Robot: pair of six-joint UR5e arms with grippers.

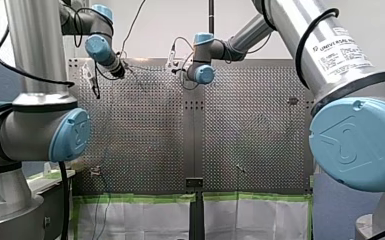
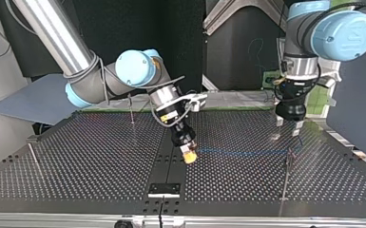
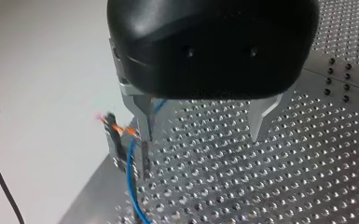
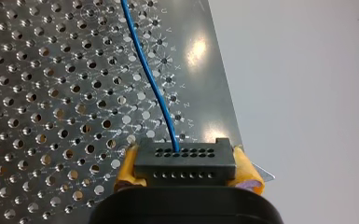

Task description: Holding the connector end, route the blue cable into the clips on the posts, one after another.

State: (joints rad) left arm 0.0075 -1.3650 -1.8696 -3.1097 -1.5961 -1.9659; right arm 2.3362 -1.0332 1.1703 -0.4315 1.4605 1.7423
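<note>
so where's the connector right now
The connector sits clamped between my right gripper's yellow pads, near the table's middle in the top view, with the blue cable running from it toward my left gripper.

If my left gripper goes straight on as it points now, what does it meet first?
Probably the perforated table, but one finger of my left gripper might catch the clip post first; depth is unclear.

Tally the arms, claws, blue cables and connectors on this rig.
Arms: 2, my left arm, my right arm
Claws: 2, my left claw, my right claw
Blue cable: 1
Connector: 1
Total: 6
</note>
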